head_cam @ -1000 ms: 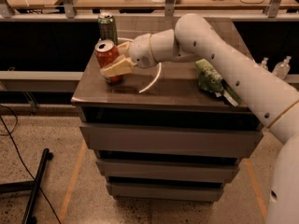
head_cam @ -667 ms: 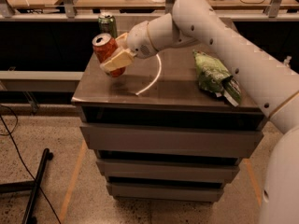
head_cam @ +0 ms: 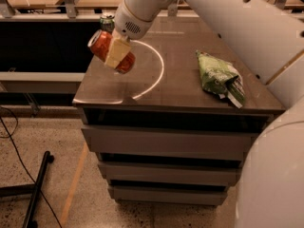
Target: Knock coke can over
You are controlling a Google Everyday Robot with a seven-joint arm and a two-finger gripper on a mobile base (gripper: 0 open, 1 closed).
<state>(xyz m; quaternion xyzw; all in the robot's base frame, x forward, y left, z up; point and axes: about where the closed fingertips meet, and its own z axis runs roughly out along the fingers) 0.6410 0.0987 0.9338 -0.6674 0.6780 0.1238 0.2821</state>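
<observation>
The white arm [head_cam: 228,13] is seen reaching in from the upper right, across the back of the drawer cabinet [head_cam: 180,122]. Compared with the picture of a moment ago, its wrist has been swung further toward the cabinet's left edge, and the cabinet is seen from the same place. The green crisp bag [head_cam: 218,75] is left where it was, lying flat on the right part of the top, well apart from the wrist.

The coke can [head_cam: 100,42] is held over the front-left part of the top and has been tipped further than before: it is now strongly slanted, with its silver end turned up and to the left and its base down and to the right. The base does not touch the top. The gripper [head_cam: 115,56] is clamped across the can's middle, the jaws pinching it, with one cream finger [head_cam: 118,51] laid over its near side.

The green can [head_cam: 107,21] is seen upright at the back-left corner, just behind the wrist and partly hidden by it. A pale curved line [head_cam: 159,75] is seen on the top, just right of the gripper.
</observation>
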